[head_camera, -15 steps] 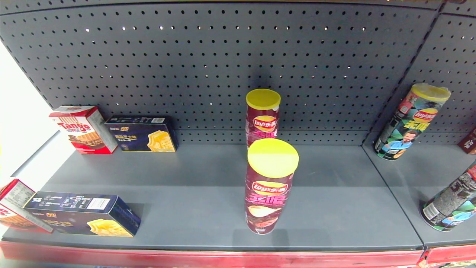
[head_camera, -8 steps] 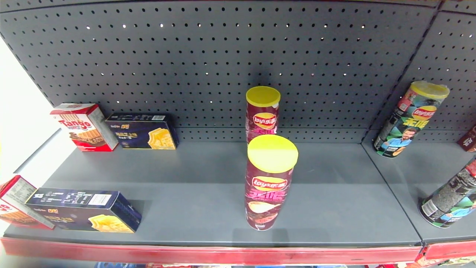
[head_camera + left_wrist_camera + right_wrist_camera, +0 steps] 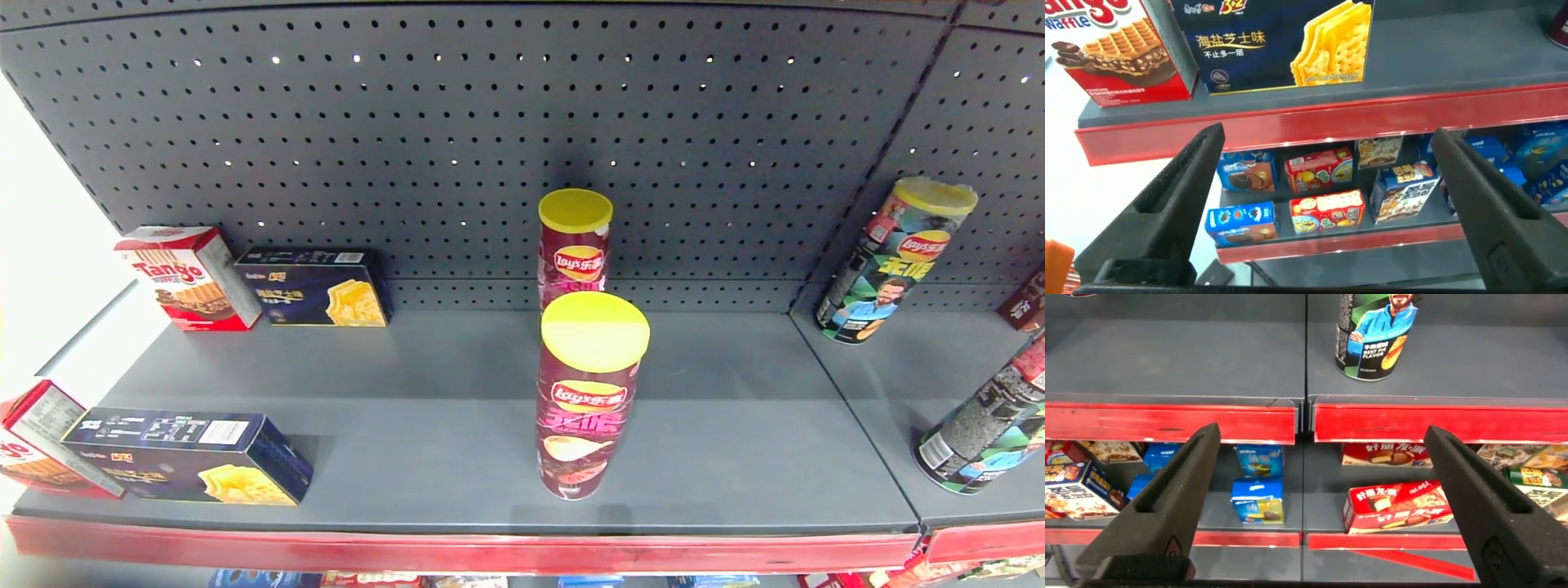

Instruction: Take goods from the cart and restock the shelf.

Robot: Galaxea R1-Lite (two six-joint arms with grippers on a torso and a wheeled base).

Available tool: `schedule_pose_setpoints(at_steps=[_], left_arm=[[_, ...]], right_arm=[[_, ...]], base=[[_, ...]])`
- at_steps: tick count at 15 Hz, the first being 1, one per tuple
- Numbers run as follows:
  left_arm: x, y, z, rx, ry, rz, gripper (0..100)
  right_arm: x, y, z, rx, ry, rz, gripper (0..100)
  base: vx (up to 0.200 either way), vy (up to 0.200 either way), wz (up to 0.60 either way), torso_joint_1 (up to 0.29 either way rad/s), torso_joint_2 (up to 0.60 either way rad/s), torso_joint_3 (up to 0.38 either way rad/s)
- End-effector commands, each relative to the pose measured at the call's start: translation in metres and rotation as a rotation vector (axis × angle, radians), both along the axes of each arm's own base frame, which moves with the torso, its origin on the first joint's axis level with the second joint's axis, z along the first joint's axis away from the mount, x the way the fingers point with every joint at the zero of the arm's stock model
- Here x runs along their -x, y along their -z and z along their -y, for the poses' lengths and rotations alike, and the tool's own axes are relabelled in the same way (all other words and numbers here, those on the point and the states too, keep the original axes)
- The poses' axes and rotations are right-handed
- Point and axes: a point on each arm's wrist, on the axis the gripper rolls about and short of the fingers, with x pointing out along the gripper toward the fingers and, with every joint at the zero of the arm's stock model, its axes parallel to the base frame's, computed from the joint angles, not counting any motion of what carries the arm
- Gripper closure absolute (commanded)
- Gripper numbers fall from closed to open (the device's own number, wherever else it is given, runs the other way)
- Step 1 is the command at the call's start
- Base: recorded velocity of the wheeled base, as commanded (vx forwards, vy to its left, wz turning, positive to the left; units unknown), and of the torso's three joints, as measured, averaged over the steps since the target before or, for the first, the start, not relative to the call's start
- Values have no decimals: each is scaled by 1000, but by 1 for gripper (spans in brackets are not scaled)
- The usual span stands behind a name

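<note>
Close to the robot, the left hand [image 3: 1327,135] and the right hand [image 3: 1321,431] both stand wide and hold nothing, in front of the red shelf edge [image 3: 457,555] and lower than it. On the shelf [image 3: 408,425] the front chip can [image 3: 589,392] stands upright near that edge, and the rear can [image 3: 574,245] stands straight behind it by the back panel [image 3: 408,163]. Both cans are well apart from the hands. Compared with a second ago the whole head view has shifted a little, so the camera moved, not the cans. I judge this placing is finished and the cart comes next.
</note>
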Motion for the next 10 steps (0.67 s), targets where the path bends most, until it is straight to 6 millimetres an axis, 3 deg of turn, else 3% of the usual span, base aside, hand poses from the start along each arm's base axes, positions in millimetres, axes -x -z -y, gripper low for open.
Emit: schedule_pose_setpoints(at_steps=[1,10], left_arm=[[0,0,0,0,0,-3,0],[0,0,0,1,-3,0,0]], right_arm=[[0,0,0,0,-1,-2,0],[0,0,0,2,-1,0,0]], base=[[0,0,0,0,0,0],[0,0,0,0,0,0]])
